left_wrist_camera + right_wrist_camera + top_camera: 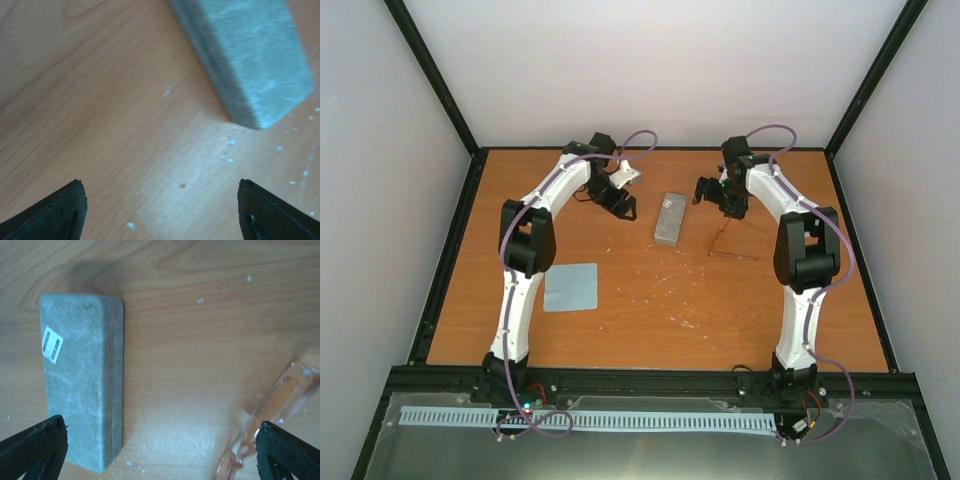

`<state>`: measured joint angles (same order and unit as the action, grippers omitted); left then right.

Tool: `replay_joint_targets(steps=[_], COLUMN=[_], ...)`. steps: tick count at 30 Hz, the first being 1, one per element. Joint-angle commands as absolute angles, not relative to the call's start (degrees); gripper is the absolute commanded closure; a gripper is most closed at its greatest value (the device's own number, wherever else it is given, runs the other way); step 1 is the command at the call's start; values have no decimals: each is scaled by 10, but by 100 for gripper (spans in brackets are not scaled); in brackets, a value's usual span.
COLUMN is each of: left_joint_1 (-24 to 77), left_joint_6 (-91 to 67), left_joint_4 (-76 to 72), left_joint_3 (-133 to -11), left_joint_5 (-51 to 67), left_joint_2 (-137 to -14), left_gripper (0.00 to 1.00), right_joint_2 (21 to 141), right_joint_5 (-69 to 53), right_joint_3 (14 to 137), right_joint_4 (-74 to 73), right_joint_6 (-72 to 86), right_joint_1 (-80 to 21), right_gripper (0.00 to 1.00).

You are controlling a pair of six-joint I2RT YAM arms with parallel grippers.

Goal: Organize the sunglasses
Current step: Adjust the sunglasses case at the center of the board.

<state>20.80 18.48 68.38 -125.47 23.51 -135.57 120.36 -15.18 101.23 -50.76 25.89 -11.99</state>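
The sunglasses (732,240) are see-through reddish-brown plastic frames lying on the table right of the closed grey box (669,218). In the right wrist view the sunglasses (280,402) lie blurred by the right fingertip (272,440), and the grey box (82,385) is at the left. My right gripper (716,195) (160,432) hovers open between box and glasses, holding nothing. My left gripper (617,203) (162,200) is open over bare wood, just left of the box (250,55), with nothing between its fingers.
A flat pale blue-grey cloth (570,287) lies on the wooden table (650,320) near the left arm. Black frame rails (450,250) border the table, with white walls behind. White specks dot the wood (167,91).
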Motion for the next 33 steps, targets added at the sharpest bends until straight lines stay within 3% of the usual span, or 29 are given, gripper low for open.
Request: replay_joint_targets(steps=[1,9,15,33], left_joint_1=[174,97,95,95], left_joint_6=[159,131,147,140], left_joint_4=[623,495,394,392], left_joint_3=[-1236,-1133,-1031,-994], left_joint_5=[202,180,204,239], left_joint_2=[-1316,-1258,-1205,-1184], left_gripper=[19,18,17,17], right_joint_2=[1134,1123,1134,1385], right_joint_5=[-152,-176,-124,-27], right_joint_3=[968,965,992,1281], right_joint_4=[-478,-513,-555,-697], right_joint_6=[246,241,228,232], right_joint_1=[-129,-173,-180,-245], right_gripper=[0,0,0,1])
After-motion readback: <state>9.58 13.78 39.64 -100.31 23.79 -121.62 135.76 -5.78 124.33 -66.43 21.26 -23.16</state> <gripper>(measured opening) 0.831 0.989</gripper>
